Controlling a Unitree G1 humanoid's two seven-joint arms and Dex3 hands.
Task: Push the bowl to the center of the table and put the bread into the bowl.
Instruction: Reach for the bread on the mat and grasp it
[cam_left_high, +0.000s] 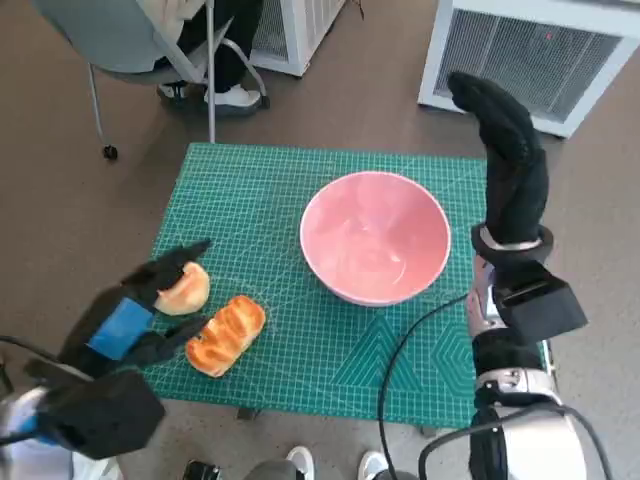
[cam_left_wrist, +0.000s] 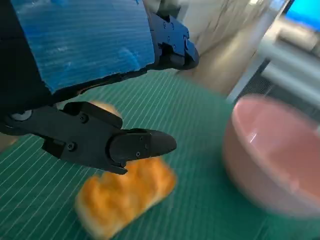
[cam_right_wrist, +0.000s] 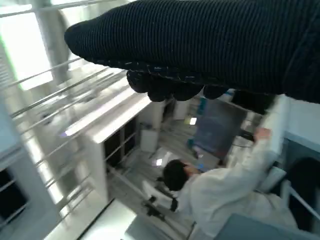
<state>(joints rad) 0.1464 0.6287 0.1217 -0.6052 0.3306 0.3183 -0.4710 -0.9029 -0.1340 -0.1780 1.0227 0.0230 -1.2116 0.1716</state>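
The pink, round, glossy bowl (cam_left_high: 375, 237) sits right of centre in the head view, on the green gridded cutting mat (cam_left_high: 270, 190) that covers the table, so the pushing step looks roughly done, though it could go a little further toward the middle. The braided golden-brown bread loaf (cam_left_high: 226, 333) lies at the lower left of the frame, with a rounder pale bun (cam_left_high: 183, 289) just above and left of it. The left hand (cam_left_high: 135, 310) hovers at these two, fingers spread and holding nothing; in its wrist view a black finger (cam_left_wrist: 142, 145) hangs over the loaf. The right hand (cam_left_high: 510, 160) is raised at the upper right, empty, its fingers extended. The bread step is in hand: the next move calls for closing the left fingers around the loaf.
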